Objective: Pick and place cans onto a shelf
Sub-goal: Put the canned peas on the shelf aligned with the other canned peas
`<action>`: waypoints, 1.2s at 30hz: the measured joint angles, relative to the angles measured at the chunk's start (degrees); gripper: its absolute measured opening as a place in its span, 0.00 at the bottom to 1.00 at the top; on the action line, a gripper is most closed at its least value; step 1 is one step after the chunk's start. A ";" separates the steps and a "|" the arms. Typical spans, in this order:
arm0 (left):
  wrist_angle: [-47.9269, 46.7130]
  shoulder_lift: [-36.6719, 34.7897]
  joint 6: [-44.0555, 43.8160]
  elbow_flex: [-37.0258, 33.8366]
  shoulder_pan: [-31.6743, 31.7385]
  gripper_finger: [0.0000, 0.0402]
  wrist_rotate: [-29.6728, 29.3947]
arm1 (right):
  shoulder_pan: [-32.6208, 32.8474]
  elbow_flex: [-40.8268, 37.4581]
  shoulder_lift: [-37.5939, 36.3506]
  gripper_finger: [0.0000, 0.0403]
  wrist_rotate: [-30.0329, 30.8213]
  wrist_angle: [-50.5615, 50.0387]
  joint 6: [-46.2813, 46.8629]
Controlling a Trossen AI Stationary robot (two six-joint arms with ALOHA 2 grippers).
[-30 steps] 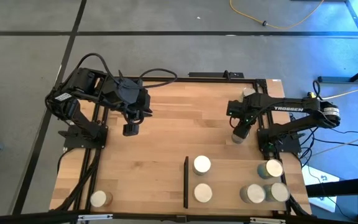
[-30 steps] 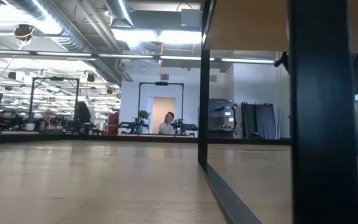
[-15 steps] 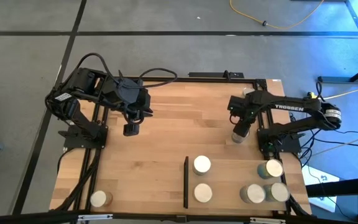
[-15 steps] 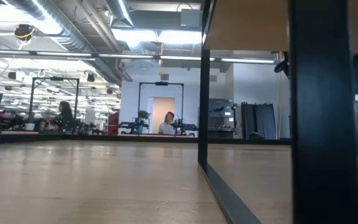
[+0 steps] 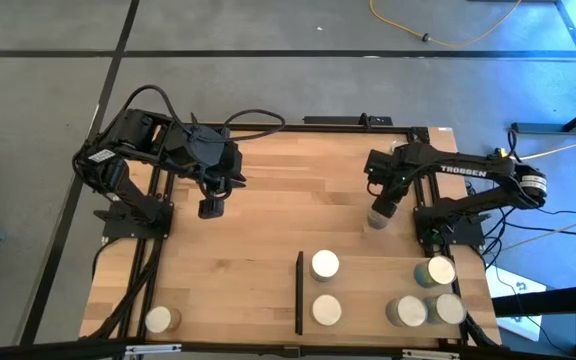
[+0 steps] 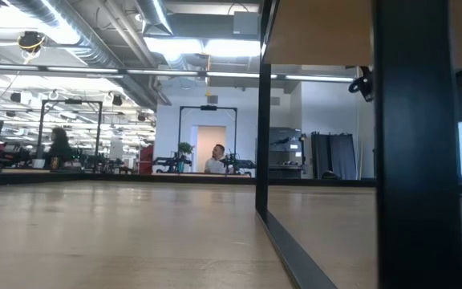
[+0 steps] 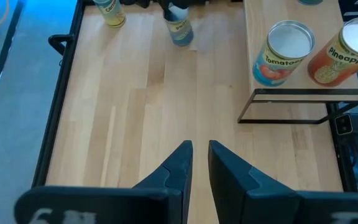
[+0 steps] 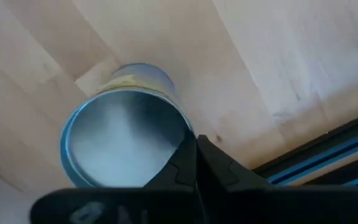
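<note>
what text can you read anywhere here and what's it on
"TROSSEN": on the right arm.
"Tomato...", cut off by the curve: on a can on the shelf.
"Pineapple": on the orange can beside it.
Labels on the two far cans are too blurred to read.

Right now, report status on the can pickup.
Right gripper shut, beside the can top, not around it. Left gripper idle over the table, left side. Can stands off the shelf. Nothing seen between them.
</note>
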 joint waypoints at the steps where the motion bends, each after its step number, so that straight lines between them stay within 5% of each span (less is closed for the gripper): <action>1: 0.00 0.00 0.02 0.00 0.00 0.11 0.00 | 0.01 0.83 0.01 0.01 -0.16 -0.14 -0.02; 20: 0.00 0.00 0.02 -0.02 -0.02 0.11 0.02 | 2.56 28.61 -1.06 0.00 -1.01 -18.91 1.10; 36: 0.38 0.00 0.20 -0.02 0.00 0.11 0.00 | 21.85 40.35 -1.13 0.00 -4.95 -19.02 13.85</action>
